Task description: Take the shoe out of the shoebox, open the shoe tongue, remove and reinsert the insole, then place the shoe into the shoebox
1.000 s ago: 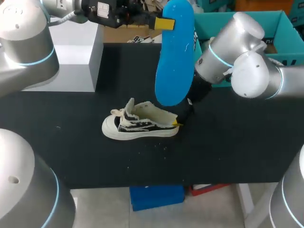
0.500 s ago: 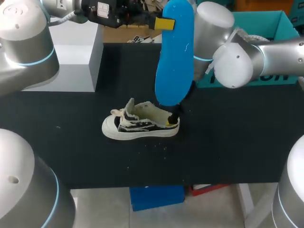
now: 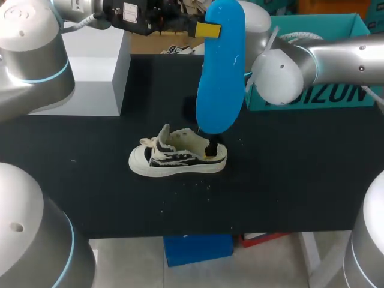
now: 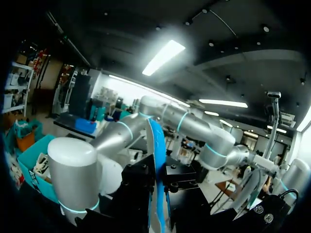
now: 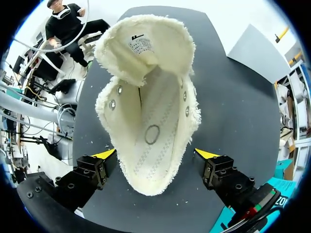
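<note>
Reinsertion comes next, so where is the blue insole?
In the head view, the blue insole hangs upright in the left end effector, over the shoe at mid-table.

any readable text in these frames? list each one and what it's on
Shoebox wall: big white letters, partly hidden by the right arm; not readable whole.
Tongue: small dark label, too small to read.
Left arm: white sticker, too small to read.
Insole: no print seen.

shoe (image 3: 177, 157) on table (image 3: 300, 180) | insole (image 3: 220, 66) above its heel | shoebox (image 3: 318, 25) behind, right
</note>
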Controlling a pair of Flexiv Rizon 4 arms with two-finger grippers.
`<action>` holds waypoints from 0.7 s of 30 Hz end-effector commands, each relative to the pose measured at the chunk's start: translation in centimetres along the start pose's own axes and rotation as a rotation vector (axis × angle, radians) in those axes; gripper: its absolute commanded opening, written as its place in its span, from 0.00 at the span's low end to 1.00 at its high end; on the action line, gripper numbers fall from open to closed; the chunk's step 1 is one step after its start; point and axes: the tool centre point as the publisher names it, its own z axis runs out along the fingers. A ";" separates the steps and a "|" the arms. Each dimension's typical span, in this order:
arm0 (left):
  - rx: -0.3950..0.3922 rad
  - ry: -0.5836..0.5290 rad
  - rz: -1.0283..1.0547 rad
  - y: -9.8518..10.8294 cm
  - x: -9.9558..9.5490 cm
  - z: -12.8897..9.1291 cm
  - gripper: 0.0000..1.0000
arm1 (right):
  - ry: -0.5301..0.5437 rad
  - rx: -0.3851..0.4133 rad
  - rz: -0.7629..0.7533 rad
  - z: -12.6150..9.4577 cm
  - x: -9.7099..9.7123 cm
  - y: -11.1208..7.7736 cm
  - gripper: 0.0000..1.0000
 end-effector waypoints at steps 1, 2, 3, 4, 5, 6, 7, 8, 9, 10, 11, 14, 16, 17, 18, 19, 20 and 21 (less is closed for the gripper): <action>0.000 -0.004 0.000 0.0 0.0 0.1 0.00 | 0.001 0.050 0.003 0.1 -0.2 0.5 1.00; 0.000 -0.004 0.000 0.0 0.0 0.1 0.00 | 0.003 0.050 0.005 0.1 -0.2 0.5 1.00; 0.000 -0.004 0.000 0.0 0.0 0.1 0.00 | 0.006 0.042 0.005 0.1 -0.2 0.5 1.00; 0.000 -0.004 0.000 0.0 0.0 0.1 0.00 | 0.007 0.030 0.002 0.2 -0.2 0.6 1.00; 0.000 -0.004 0.000 0.0 0.0 0.1 0.00 | 0.006 0.019 -0.001 0.2 -0.2 0.6 1.00; 0.000 -0.004 0.000 0.0 0.0 0.1 0.00 | 0.007 0.017 -0.003 0.3 -0.2 0.6 1.00; 0.000 -0.004 0.000 0.0 0.0 0.1 0.00 | 0.009 0.015 -0.006 0.3 -0.2 0.6 1.00; 0.000 -0.004 0.000 0.0 0.0 0.1 0.00 | 0.011 0.005 -0.010 0.3 -0.2 0.7 1.00; 0.000 -0.004 0.000 0.0 0.0 0.1 0.00 | 0.011 -0.009 -0.015 0.4 -0.2 0.6 1.00; 0.000 -0.004 0.000 0.0 0.0 0.1 0.00 | 0.007 -0.025 -0.021 0.4 -0.2 0.6 1.00; 0.000 -0.004 0.000 0.0 0.0 0.1 0.00 | 0.001 -0.053 -0.039 0.4 -0.1 0.7 1.00; 0.000 -0.004 0.000 0.0 0.0 0.1 0.00 | -0.017 -0.167 -0.068 0.5 0.1 0.6 1.00; 0.000 -0.004 0.000 0.0 0.0 0.1 0.00 | -0.027 -0.201 -0.102 0.5 0.1 0.4 1.00; 0.000 -0.004 0.000 0.0 0.0 0.1 0.00 | -0.033 -0.231 -0.113 0.5 0.2 0.4 1.00; 0.000 -0.004 0.000 0.0 0.0 0.1 0.00 | -0.040 -0.261 -0.117 0.5 0.3 0.4 1.00; 0.000 -0.004 0.000 0.0 0.0 0.1 0.00 | -0.049 -0.288 -0.121 0.4 0.3 0.4 1.00; 0.000 -0.004 0.000 0.0 0.0 0.1 0.00 | -0.055 -0.319 -0.126 0.5 0.4 0.3 1.00; 0.000 -0.004 0.000 0.0 0.0 0.1 0.00 | -0.061 -0.344 -0.129 0.5 0.4 0.2 1.00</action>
